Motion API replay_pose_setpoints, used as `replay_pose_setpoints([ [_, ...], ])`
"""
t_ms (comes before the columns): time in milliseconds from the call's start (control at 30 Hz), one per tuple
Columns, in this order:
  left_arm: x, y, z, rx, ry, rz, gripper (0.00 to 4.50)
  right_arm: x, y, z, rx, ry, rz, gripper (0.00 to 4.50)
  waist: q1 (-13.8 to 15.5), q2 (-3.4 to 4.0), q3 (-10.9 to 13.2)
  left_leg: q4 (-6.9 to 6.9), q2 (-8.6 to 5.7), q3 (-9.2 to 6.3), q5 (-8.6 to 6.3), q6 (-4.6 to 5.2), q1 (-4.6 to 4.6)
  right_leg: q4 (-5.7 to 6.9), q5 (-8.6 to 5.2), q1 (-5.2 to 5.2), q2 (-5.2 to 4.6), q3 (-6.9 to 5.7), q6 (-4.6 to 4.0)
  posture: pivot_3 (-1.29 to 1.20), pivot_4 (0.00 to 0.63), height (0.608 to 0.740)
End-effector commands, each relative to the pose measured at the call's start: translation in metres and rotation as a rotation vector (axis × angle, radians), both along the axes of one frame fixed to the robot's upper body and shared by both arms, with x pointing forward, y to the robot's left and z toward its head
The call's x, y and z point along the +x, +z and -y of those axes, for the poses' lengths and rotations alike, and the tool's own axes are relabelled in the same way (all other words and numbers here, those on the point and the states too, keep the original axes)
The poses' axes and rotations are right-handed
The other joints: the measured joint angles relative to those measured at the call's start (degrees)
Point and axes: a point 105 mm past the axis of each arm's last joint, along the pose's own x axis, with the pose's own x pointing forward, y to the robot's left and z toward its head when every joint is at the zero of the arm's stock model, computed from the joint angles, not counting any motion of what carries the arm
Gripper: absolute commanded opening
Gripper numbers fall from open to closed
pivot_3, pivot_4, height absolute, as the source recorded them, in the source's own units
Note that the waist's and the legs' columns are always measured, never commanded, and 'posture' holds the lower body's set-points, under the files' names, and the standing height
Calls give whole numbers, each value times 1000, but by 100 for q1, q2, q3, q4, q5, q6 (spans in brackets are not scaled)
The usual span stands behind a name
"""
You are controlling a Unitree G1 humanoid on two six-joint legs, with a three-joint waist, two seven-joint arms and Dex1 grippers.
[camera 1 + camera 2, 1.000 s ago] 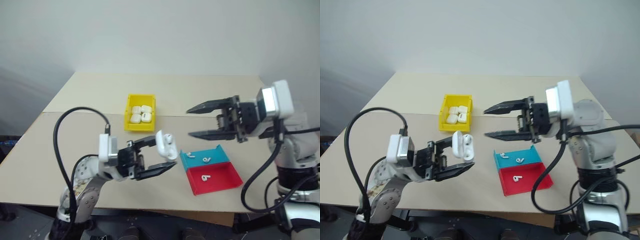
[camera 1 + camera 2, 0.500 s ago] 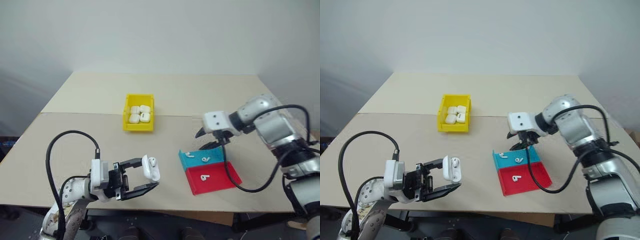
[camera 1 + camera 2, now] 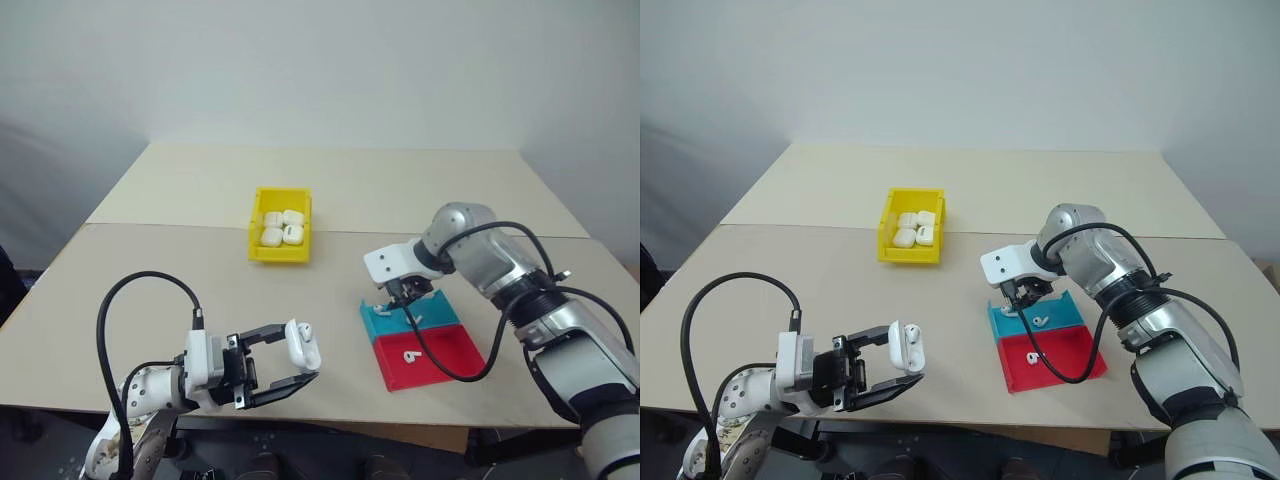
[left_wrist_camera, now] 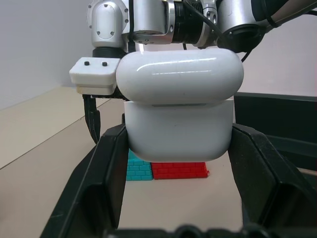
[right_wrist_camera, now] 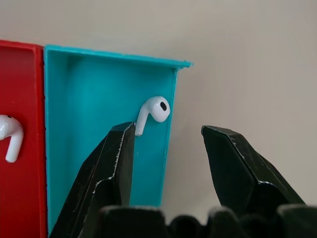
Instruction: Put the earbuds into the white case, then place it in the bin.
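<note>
My left gripper (image 3: 300, 356) is shut on the white case (image 3: 303, 343), holding it above the table's near edge with its lid flipped open. In the left wrist view the case (image 4: 178, 114) sits between both fingers. My right gripper (image 5: 168, 131) points down and stands open over the far left corner of the teal tray (image 3: 441, 312). One of the earbuds (image 5: 156, 110) lies in that corner just beyond my fingertips, one finger (image 5: 116, 163) over the tray and the other over the table. A second earbud (image 3: 408, 355) lies in the red tray (image 3: 452, 350). The yellow bin (image 3: 278, 256) stands at mid-table.
Several identical white cases (image 3: 280, 230) lie in the yellow bin. The teal and red trays sit side by side at the right front of the beige table (image 3: 180, 200). Black cables loop from both wrists.
My right gripper has swung from pointing level in the air to pointing down over the teal tray. My left gripper has sunk a little towards the near edge with the case.
</note>
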Motion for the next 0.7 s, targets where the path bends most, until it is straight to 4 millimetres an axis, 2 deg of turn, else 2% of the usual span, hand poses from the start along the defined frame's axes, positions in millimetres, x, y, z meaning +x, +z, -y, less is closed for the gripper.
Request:
replay_pose_setpoints([
  [33,-4,7,4,-6,-16,52,2736,3,0,-2,-5,-34,10,2602,-3,0,0,0,0,0,0,0,0,0,0,0,-1,0,0,0,150,740],
  [367,-4,7,6,-3,-26,57,2736,4,-12,-10,0,-81,-13,2602,-3,0,0,1,-1,0,0,0,0,1,2,0,-1,0,3,0,150,740],
  [700,-6,6,7,-5,-24,57,2736,5,-16,-14,0,-78,-15,2602,-3,0,0,0,0,0,0,0,0,1,2,0,0,0,3,0,150,740],
])
